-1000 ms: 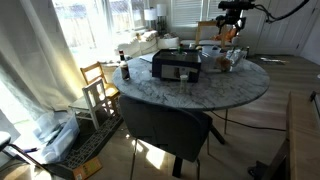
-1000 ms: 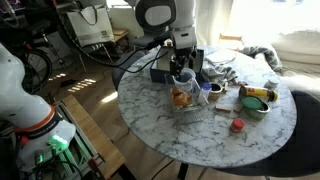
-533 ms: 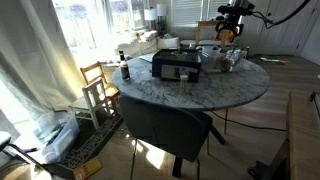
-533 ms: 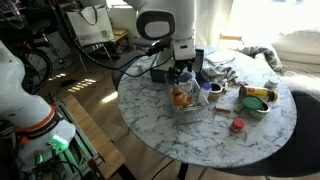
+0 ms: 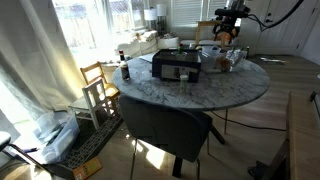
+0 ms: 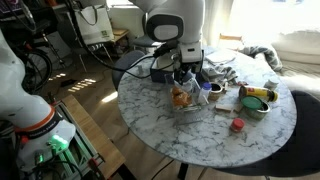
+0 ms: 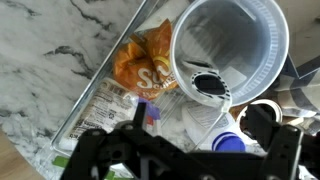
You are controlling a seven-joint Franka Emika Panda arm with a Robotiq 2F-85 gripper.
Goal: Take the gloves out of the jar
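Observation:
In the wrist view a clear round plastic jar lies tilted with its mouth toward the camera. A pale thing with a black oval patch sits at its lower rim; it may be the gloves, but I cannot tell. My gripper hangs above the jar's lower edge with its two black fingers spread apart and nothing between them. In both exterior views the gripper hovers over the cluster of items on the round marble table.
An orange snack bag lies in a clear box beside the jar. A blue-capped bottle is below the jar. A black appliance, a dark bottle, a green bowl and a red lid stand on the table. Chairs stand around it.
The arm has moved slightly down toward the items. The gripper stays open and holds nothing. The objects have not moved.

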